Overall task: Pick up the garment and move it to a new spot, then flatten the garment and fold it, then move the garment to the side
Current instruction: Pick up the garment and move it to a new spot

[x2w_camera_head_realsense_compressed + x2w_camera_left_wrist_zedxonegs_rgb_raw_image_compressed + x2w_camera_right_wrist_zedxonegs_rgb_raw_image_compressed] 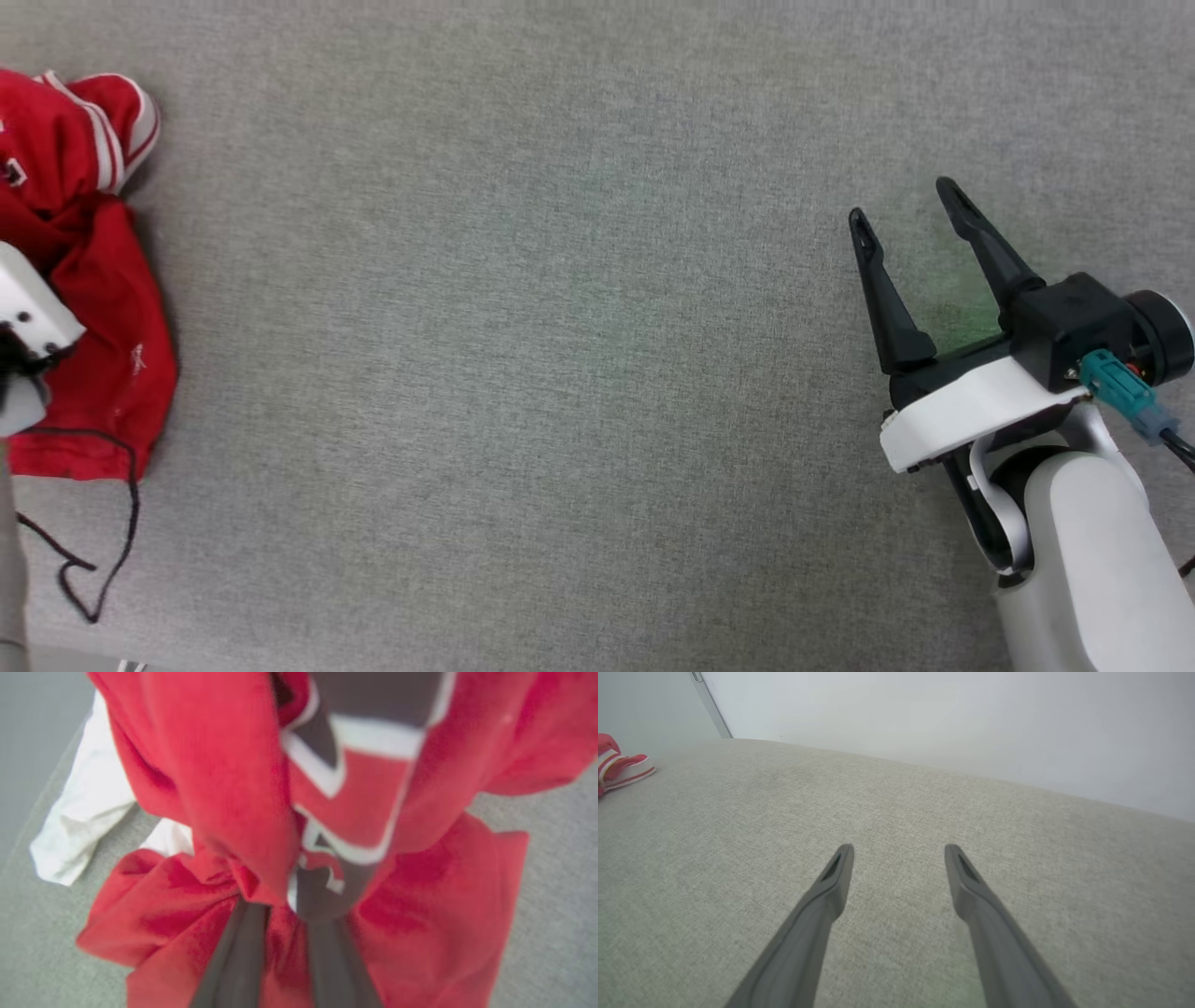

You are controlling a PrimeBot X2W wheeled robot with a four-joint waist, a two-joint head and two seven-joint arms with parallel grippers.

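The garment [103, 308], a crumpled red jersey with white-and-red striped trim, lies at the far left edge of the grey surface. Up close the garment [224, 765] shows black white-outlined lettering and a patch of white inner fabric [88, 812]. My left gripper [285, 905] has its two dark fingers drawn close together, with red cloth bunched between them and over their tips. The left arm's white wrist [28, 317] sits over the garment. My right gripper [902, 203] hovers open and empty far to the right. A bit of the garment [619, 765] shows left of the right gripper [899, 849].
A thin black cord [112, 523] trails on the grey fabric surface [560, 373] below the garment. A pale wall [971, 728] stands behind the surface's far edge.
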